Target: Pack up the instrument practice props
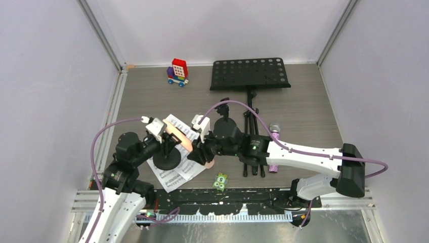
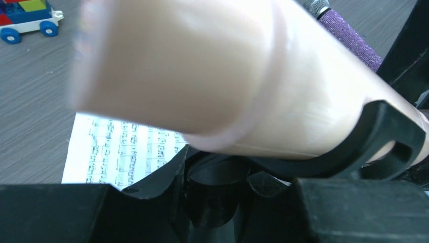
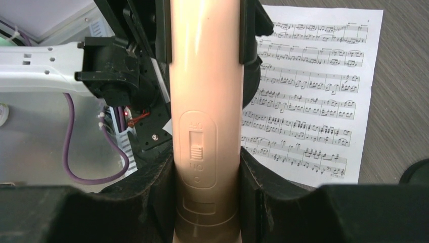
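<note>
- Grey wood-grain table [image 1: 303, 111], enclosed by plain white walls on three sides.
- Pink microphone [image 3: 205, 101]: at about 7 o'clock of the table in the top view, lying tilted between the two grippers. Its switch faces the right wrist camera.
- Right gripper [image 3: 206, 202]: jaws pinching the pink microphone's body, one finger on each side of the switch.
- Mic mount [image 1: 167, 161]: its round black base is held in the air above the sheet-music pages [image 3: 313, 101]. Its clip wraps the far part of the pink microphone.
- Left gripper [image 1: 168, 144]: directly above the base. Its jaws appear pressed onto the mount's dark neck under the clip.
- Purple-glitter microphone [image 2: 349, 40]: lying on the table at 4 o'clock, partly under the right arm.
- Music desk [image 1: 250, 74]: flat on the table at 12 to 1 o'clock, with its tripod legs [image 1: 249, 114] reaching toward 6 o'clock.
- Toy brick vehicle [image 1: 177, 72]: at 11 o'clock, well apart from the grippers.
- Green square piece [image 1: 220, 181]: at 6 o'clock, near the pages' corner.
</note>
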